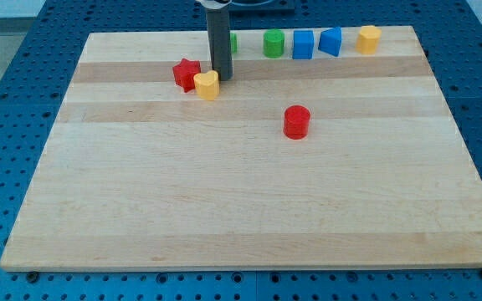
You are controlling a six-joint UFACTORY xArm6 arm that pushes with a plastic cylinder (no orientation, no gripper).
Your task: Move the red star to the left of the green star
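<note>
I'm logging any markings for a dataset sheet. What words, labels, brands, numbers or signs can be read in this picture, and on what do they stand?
None: no text, number or sign shows anywhere.
The wooden board is bare.
The red star, the yellow block by my tip, and the red cylinder are plain.

Green block (233, 43), seemingly star-shaped, behind rod (218, 42)
</note>
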